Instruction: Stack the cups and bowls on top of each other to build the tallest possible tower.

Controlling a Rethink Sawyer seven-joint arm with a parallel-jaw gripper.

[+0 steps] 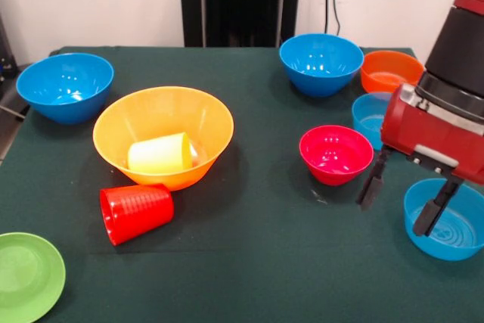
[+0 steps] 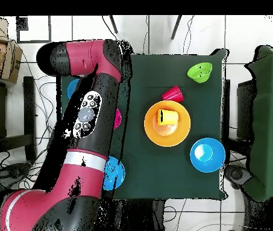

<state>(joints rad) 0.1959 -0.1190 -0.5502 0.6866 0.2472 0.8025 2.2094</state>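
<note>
The big yellow-orange bowl (image 1: pixel 162 107) stands left of centre, with the yellow cup (image 1: pixel 159 153) lying on its side inside it. The red cup (image 1: pixel 136 212) lies on its side on the cloth, touching the bowl's front. My gripper (image 1: pixel 403 196) is open and empty at the front right. It hangs well above the table, between the pink-red bowl (image 1: pixel 336 153) and a pale blue bowl (image 1: pixel 457 236), with one finger over that bowl's rim. In the overhead view the arm hides the gripper. The yellow-orange bowl (image 2: pixel 181 135), yellow cup (image 2: pixel 167 116) and red cup (image 2: pixel 172 93) show there.
Deep blue bowls stand at the back left (image 1: pixel 66 85) and back centre (image 1: pixel 321 62). An orange bowl (image 1: pixel 391 69) and a second pale blue bowl (image 1: pixel 369 115) stand at the back right. A light green bowl (image 1: pixel 26 274) sits at the front left corner.
</note>
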